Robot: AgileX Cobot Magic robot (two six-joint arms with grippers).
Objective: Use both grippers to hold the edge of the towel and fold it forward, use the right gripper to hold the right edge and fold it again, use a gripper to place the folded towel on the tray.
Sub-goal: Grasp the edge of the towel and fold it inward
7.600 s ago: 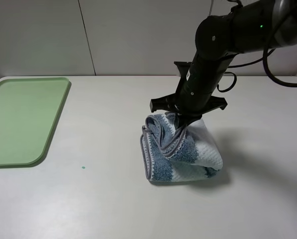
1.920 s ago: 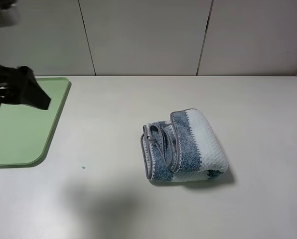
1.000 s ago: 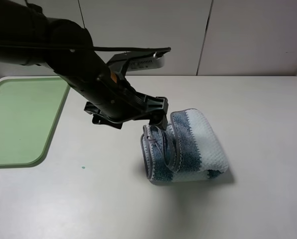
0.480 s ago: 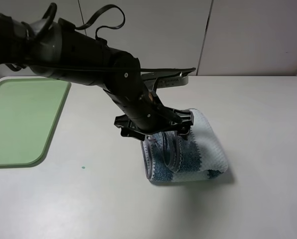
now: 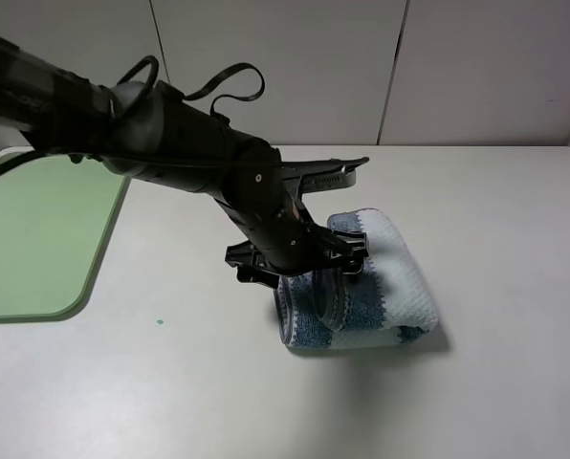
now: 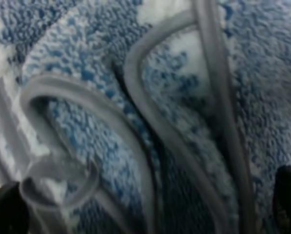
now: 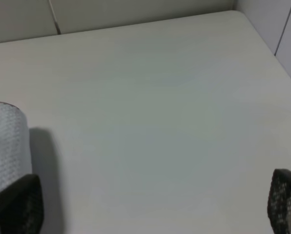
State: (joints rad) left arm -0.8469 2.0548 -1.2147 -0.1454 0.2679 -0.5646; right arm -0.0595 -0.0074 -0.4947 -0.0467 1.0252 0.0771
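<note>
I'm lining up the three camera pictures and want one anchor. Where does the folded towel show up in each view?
Exterior high: the towel lies right of centre on the table, under the left end effector.
Left wrist: the towel fills the picture, grey binding looping across it.
Right wrist: only a white corner of the towel shows at the picture's edge.
Shared landmark: the towel's white waffle-textured end.

A pale off-white table (image 5: 515, 382) is filling most of the view, catching soft, even light. Behind it, a white panelled wall (image 5: 275, 67) is standing, with thin dark seams (image 5: 167, 72) running down between panels.
</note>
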